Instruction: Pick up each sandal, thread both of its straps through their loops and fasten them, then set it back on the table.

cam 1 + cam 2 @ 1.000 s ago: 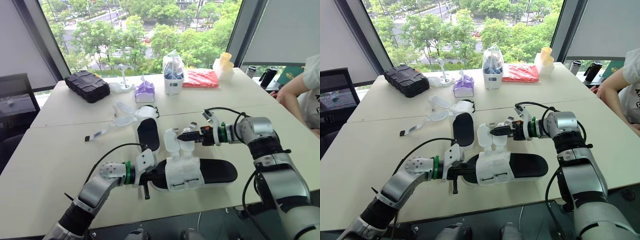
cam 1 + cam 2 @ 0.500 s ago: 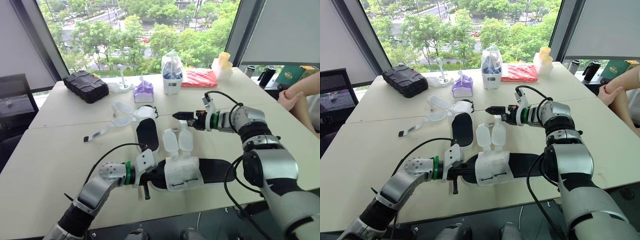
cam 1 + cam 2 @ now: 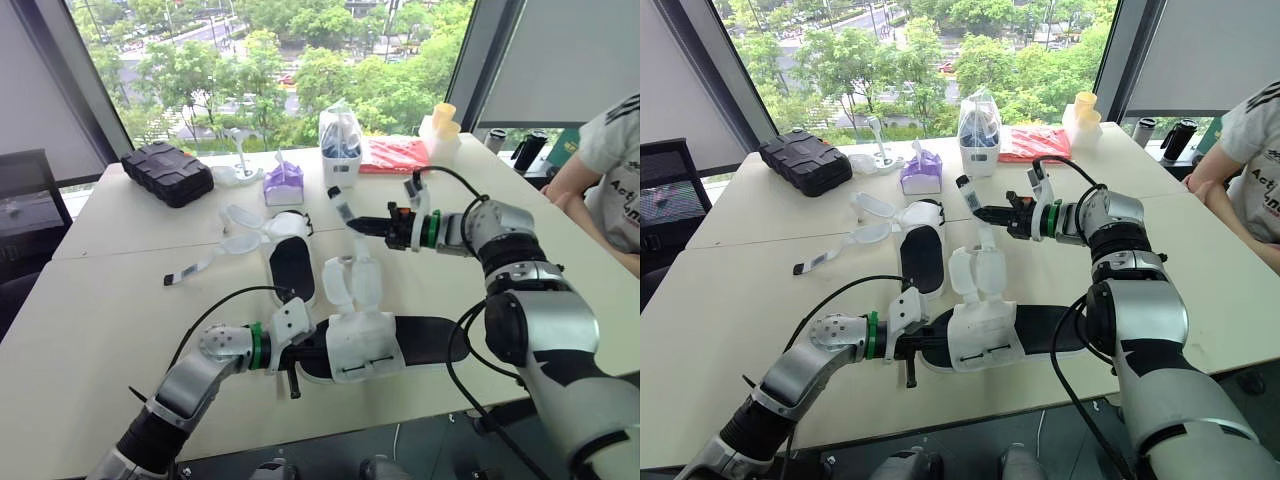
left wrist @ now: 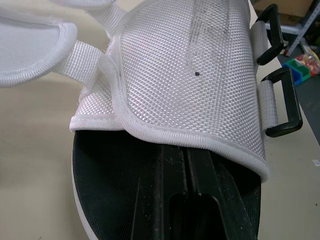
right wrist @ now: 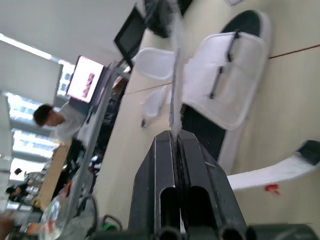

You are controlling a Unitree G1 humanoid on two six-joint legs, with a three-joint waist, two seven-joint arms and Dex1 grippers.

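While black-soled white mesh sandal lies on beige desk, thin white strap is pinched aloft by right end effector; left end effector pressed together on insole.

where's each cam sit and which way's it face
Head eyes: forward and down over the table; both arms show, left gripper at the near sandal, right gripper holding its strap.
Left wrist: along shut fingers, under that sandal's upper.
Right wrist: along fingers pinching the strap, a sandal beyond.
Head and right wrist share the strap.
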